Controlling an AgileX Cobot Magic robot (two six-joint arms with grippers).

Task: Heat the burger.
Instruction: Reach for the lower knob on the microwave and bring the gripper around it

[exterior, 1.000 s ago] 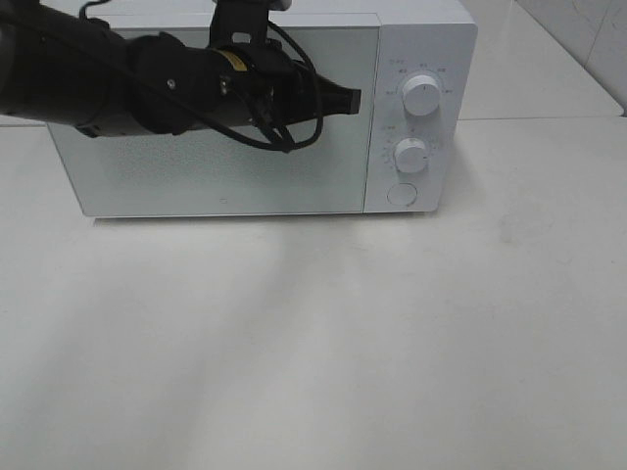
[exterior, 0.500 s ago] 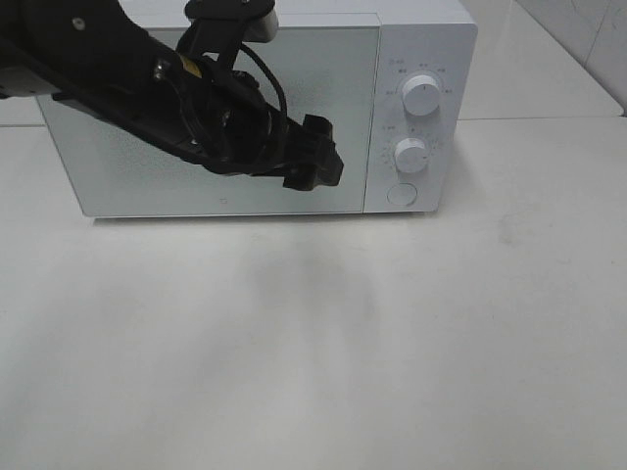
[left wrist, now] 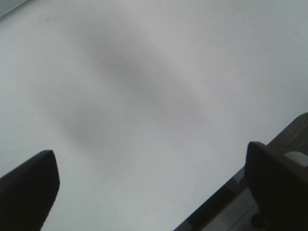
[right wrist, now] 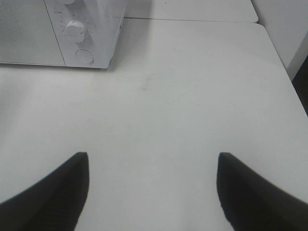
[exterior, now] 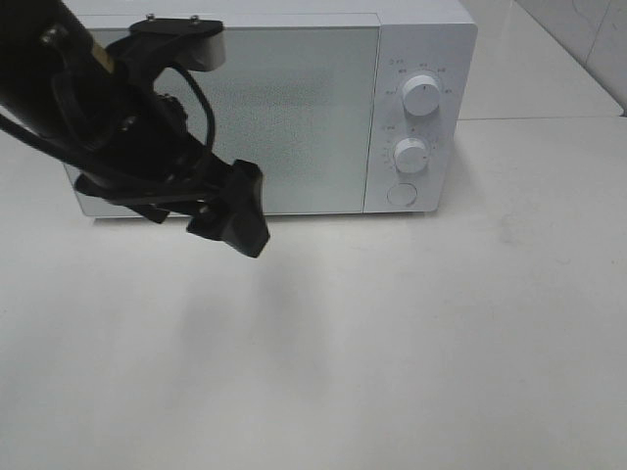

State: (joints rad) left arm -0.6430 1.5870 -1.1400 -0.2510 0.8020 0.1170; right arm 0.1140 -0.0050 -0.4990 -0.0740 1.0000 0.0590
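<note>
while hanging just in front of the microwave (exterior: pixel 294 108), over the table (exterior: pixel 411 343): left gripper (exterior: pixel 238 210), jaws spread wide, fingers (left wrist: pixel 29 190) far apart, only bare tabletop between them, nothing held. right gripper (right wrist: pixel 151 190) likewise wide open and empty, low over the table, microwave off to one side ahead. microwave door shut; two knobs (exterior: pixel 421 95) and a round button (exterior: pixel 402 194) on its panel. burger's place: cannot tell, seen in no view.

White microwave (exterior: pixel 443 59) (speckled door (exterior: pixel 294 108)), black pincer (exterior: pixel 240 211)
</note>
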